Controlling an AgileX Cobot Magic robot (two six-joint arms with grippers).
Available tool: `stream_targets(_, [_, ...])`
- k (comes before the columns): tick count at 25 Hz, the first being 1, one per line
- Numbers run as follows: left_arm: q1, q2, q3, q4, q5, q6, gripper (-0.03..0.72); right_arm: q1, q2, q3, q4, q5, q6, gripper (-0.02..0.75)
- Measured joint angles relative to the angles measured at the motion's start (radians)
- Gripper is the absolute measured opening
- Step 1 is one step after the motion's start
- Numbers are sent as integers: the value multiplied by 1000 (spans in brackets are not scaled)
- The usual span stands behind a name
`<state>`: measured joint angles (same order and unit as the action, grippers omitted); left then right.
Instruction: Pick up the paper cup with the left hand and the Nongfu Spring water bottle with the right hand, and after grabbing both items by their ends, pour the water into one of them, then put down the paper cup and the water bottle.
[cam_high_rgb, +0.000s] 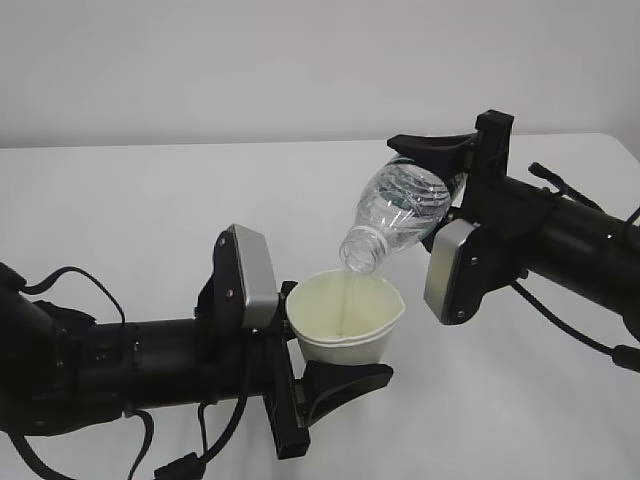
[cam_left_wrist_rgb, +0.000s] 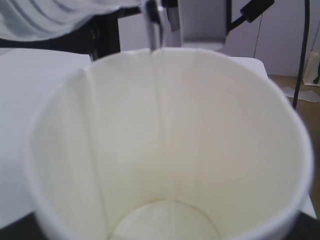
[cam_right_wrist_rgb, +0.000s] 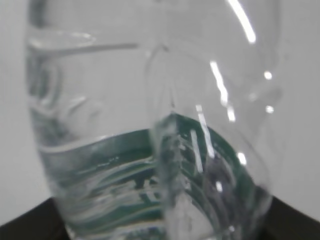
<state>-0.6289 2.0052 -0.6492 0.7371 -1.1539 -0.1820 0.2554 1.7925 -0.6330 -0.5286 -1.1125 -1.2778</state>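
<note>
white table (cam_high_rgb: 130, 200), pale wall (cam_high_rgb: 300, 60)

From where I stand, no word, brand or number can be read anywhere. The small clear ribbed plastic bottle (cam_right_wrist_rgb: 150, 150), filling the middle of the right wrist view, wears a dark green label band (cam_right_wrist_rgb: 220, 150) low in the frame, but its white print is smeared and warped through the plastic, illegible.
</note>
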Motion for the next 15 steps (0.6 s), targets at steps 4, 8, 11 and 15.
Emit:
stream_targets(4, [0,0,0,0,0,0,461,0,0,0,0,0,0,457])
stream_targets(8, [0,0,0,0,0,0,461,0,0,0,0,0,-2,457])
stream_targets(11, [0,0,0,0,0,0,461,0,0,0,0,0,-6,457])
stream_targets(15, [0,0,0,0,0,0,461,0,0,0,0,0,-6,457])
